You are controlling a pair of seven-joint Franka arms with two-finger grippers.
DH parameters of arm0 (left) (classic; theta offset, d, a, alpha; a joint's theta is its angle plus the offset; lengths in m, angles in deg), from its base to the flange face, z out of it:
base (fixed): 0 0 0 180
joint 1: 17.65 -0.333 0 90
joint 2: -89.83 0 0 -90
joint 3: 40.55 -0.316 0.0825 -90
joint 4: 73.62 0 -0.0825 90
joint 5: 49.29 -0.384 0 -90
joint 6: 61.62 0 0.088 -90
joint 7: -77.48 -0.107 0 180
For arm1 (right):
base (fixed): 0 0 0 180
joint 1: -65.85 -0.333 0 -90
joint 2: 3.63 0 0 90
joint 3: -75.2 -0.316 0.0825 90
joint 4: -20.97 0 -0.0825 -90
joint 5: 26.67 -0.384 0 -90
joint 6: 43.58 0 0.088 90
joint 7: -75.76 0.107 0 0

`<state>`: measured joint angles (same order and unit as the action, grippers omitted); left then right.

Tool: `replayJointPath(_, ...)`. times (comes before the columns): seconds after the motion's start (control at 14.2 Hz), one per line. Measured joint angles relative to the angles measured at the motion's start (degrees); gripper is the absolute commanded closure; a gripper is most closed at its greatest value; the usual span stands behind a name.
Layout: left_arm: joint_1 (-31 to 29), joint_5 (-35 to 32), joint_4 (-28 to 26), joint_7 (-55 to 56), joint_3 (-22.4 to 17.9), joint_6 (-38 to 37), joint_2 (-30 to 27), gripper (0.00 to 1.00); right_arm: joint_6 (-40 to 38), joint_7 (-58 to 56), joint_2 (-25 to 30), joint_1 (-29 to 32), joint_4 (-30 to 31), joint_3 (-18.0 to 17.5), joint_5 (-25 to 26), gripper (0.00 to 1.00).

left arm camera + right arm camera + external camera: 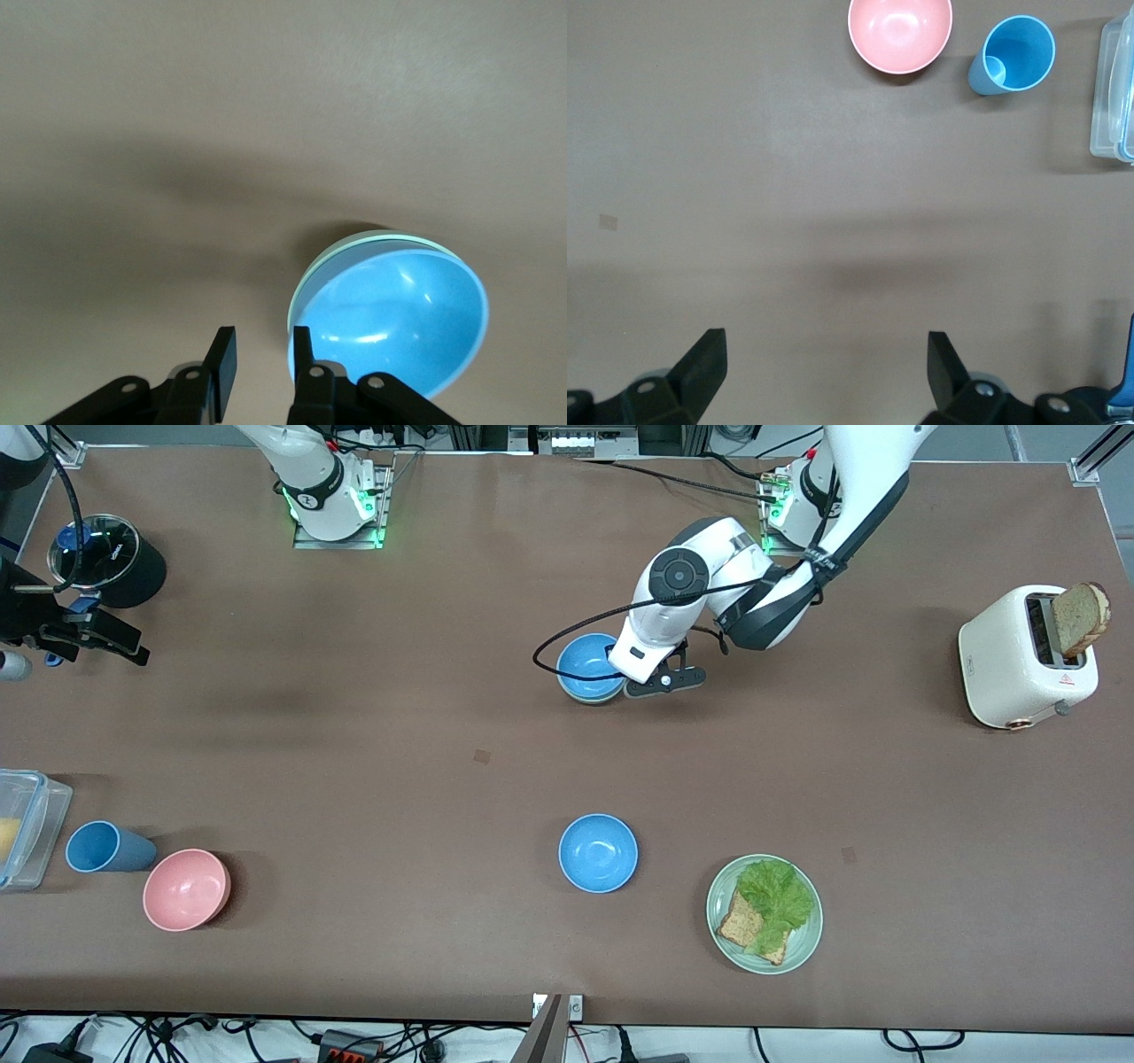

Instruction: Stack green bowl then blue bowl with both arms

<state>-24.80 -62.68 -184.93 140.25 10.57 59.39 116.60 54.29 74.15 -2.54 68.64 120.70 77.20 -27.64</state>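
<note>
1. Left wrist view: left gripper [264, 363] slightly parted, holding nothing, just beside blue bowl [394, 323] nested in green bowl [312, 270], mid-table [354, 717];
2. Right gripper [824, 367] spread wide, empty, waits over the right arm's table end.

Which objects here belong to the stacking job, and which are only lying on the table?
Job:
- blue bowl nested in green bowl
- left pincer, part open beside them
- right pincer, open, waiting

Lying about:
- second blue bowl
- pink bowl
- blue cup
- plate
- toaster
</note>
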Motion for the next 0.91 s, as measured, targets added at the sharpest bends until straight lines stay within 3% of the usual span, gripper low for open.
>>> replayJointPath(0.42,-14.18,0.00,3.76,-15.19,4.78,-7.39,-0.09,0.63,0.04,0.00,0.01,-0.01,0.00,-0.02,0.01,0.00)
replayJointPath(0.63,-18.17,0.00,10.03,-26.24,5.02,-17.14,-0.06,0.63,0.04,0.00,0.04,-0.04,0.00,-0.08,0.01,0.00)
replayJointPath(0.84,-20.23,-0.05,17.46,-38.54,3.95,-25.12,-0.06,0.55,0.06,0.00,0.07,-0.09,-0.01,-0.33,0.01,0.00)
replayJointPath(0.91,-21.66,-0.10,18.41,-42.91,3.28,-25.83,-0.04,0.44,0.06,0.00,0.07,-0.09,0.00,-0.34,0.01,0.00)
